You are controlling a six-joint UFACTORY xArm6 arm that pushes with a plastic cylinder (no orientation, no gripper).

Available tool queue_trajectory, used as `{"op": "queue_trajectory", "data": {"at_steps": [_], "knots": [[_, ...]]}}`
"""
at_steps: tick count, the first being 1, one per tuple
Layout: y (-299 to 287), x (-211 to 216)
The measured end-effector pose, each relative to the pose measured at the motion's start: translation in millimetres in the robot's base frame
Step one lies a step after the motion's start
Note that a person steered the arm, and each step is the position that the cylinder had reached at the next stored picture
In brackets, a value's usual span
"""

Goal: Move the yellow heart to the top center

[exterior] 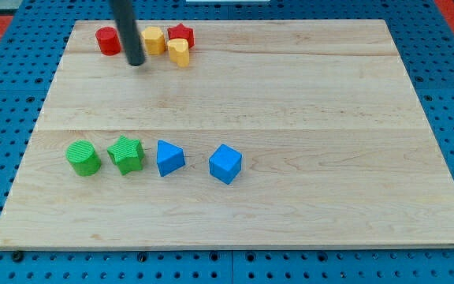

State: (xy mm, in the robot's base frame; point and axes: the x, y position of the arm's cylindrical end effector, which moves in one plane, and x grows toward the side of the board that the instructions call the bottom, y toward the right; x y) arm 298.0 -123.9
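The yellow heart [180,52] lies near the view's top left, just below the red star [181,34] and right of a yellow hexagon block [154,39]. A red cylinder [108,40] stands further left. My tip [135,61] rests on the board between the red cylinder and the yellow hexagon, a little below them and to the left of the yellow heart, apart from it.
A row stands in the lower left of the wooden board [290,118]: a green cylinder [83,158], a green star [126,154], a blue triangular block [169,158] and a blue cube [225,163]. Blue pegboard surrounds the board.
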Motion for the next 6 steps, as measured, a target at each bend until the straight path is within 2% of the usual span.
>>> {"op": "queue_trajectory", "data": {"at_steps": [3,4,5,6], "knots": [[165.0,6.6],[101.7,20.5],[46.3,-21.5],[29.5,-21.1]]}}
